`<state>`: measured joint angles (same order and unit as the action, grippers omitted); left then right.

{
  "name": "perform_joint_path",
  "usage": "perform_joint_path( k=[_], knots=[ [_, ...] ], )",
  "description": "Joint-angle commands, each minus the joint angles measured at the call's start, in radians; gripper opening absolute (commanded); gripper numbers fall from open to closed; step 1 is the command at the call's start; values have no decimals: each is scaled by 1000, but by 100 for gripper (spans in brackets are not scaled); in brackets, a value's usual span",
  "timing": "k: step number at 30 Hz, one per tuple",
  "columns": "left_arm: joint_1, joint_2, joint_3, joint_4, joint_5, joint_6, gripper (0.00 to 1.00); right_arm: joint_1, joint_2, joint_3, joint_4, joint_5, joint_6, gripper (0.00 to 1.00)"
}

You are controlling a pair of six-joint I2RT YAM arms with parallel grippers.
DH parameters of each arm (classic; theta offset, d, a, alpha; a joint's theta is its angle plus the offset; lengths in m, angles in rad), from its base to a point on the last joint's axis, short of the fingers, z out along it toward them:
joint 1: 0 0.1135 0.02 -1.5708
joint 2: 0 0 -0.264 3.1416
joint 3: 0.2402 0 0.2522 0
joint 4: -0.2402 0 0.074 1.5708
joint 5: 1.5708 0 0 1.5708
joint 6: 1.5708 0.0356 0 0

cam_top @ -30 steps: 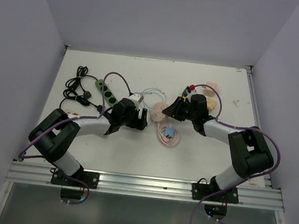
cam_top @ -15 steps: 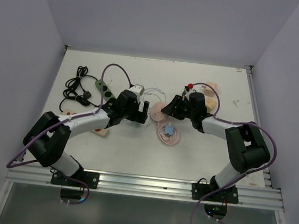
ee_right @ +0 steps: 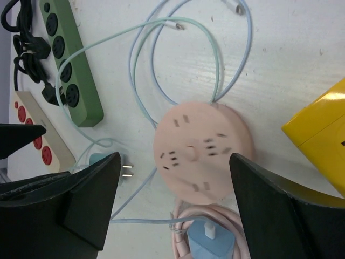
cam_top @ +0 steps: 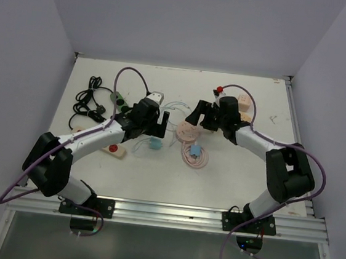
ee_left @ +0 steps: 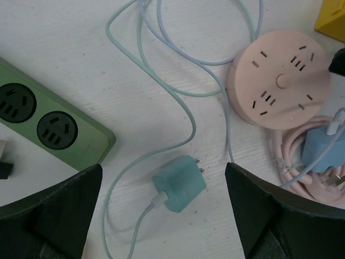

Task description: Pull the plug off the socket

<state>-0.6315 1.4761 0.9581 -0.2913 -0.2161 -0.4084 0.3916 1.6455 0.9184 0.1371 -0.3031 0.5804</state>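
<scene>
Left wrist view: the teal plug (ee_left: 179,184) lies loose on the surface (ee_left: 70,48) between the left arm's spread jaws, prongs clear of the pink round socket (ee_left: 279,80) beyond. The right arm's jaws stand spread too. Unplugging looks done; both arms likely need only retreat.

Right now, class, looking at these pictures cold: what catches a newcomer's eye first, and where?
The teal plug lies loose on the table, prongs bare, beside the round pink socket at the centre. The left gripper and right gripper hang open above them, holding nothing. A green power strip lies further left.
</scene>
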Motion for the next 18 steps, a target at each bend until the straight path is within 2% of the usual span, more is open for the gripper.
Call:
perform_joint_path(
  k=[1, 6, 11, 12, 16, 18],
  knots=[
    [0, -77, 45, -43, -19, 10, 100, -3, -101, 94, -86, 68, -82, 87],
    [0, -175, 100, -126, -72, 23, 99, -3, -203, 146, -250, 169, -184, 90],
    [1, -264, 157, -232, -213, 49, 100, -2, -347, 129, -353, 263, -246, 91],
    [1, -287, 157, -235, -235, 55, 100, -2, -369, 126, -367, 284, -255, 99],
    [3, -434, 111, -174, -321, 94, 100, -3, -487, 106, -453, 457, -264, 99],
    [3, -519, 79, -131, -341, 147, 100, -3, -554, 103, -510, 490, -271, 99]
  ],
)
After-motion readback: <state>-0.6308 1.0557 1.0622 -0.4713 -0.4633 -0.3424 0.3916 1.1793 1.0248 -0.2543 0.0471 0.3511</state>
